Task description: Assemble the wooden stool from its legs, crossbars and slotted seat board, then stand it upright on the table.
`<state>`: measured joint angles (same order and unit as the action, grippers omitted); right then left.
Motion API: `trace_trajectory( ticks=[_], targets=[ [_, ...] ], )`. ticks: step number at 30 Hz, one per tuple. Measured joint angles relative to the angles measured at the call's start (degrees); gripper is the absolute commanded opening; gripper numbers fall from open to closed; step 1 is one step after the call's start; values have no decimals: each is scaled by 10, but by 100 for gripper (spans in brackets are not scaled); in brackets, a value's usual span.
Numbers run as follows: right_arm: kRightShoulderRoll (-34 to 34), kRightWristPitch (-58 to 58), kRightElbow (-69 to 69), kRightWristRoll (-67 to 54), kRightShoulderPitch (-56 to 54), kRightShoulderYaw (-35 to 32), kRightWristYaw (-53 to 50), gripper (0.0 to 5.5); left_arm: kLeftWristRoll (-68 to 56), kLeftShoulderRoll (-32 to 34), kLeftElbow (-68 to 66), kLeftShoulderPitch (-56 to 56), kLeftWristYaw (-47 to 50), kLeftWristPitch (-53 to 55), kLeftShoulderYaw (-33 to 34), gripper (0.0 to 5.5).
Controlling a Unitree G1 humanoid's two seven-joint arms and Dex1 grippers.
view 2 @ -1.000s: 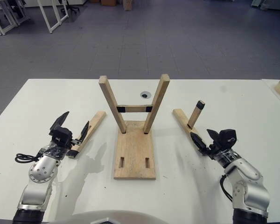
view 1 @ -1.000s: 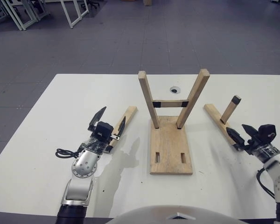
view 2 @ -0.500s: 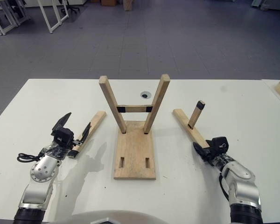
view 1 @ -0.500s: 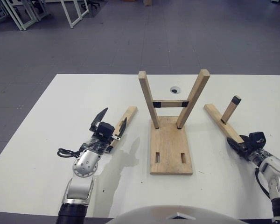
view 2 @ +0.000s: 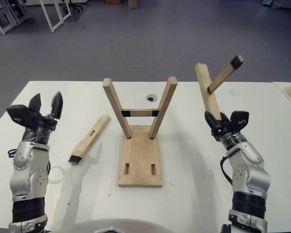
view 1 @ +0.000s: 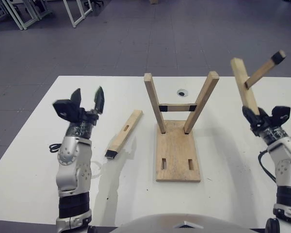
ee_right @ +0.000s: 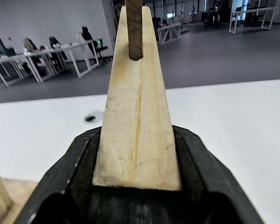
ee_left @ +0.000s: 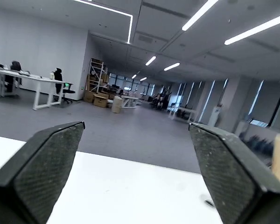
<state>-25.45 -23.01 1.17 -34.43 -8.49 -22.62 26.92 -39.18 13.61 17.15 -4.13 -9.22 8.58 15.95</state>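
The right gripper (view 2: 223,121) clamps the lower end of a pale wooden leg (view 2: 204,90) with a dark-tipped crossbar (view 2: 225,73), held roughly level above the white worktop (view 1: 34,150). The left gripper (view 1: 87,94) hangs wide open and empty. A loose slotted wooden leg (view 1: 125,132) lies flat beside the slotted seat board (view 2: 139,162).

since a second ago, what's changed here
The right gripper shut on the right-side leg, which has a crossbar stuck in it, and lifted it off the table, its far end tilted slightly up. The left gripper, open, rose up and away from the loose leg. That leg and the seat board with its two fitted legs stayed put.
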Motion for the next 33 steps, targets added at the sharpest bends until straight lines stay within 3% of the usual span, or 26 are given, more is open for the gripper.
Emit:
trace_trajectory(
  ticks=[6, 11, 13, 15, 21, 29, 33],
  targets=[
    [3, -152, 113, -311, -55, -36, -27, 202, -423, 7, 135, -78, 62, 142, -10, 486],
    [-23, -201, 201, -593, -111, -42, -97, 202, -618, 58, 185, -140, 111, 196, -41, 486],
    [-45, -210, 237, -649, -133, -23, -112, 202, -656, 68, 192, -156, 131, 206, -64, 523],
    [-58, -230, 248, -679, -132, 11, -110, 202, -675, 67, 192, -165, 147, 212, -93, 548],
    [-93, -278, 227, -715, -132, 73, -61, 202, -684, 68, 170, -202, 138, 254, -164, 550],
    [-130, -328, 200, -659, -133, 122, 20, 202, -650, 75, 130, -212, 118, 282, -184, 550],
    [-148, -336, 195, -649, -133, 120, 40, 202, -651, 98, 132, -210, 97, 303, -182, 478]
  ],
)
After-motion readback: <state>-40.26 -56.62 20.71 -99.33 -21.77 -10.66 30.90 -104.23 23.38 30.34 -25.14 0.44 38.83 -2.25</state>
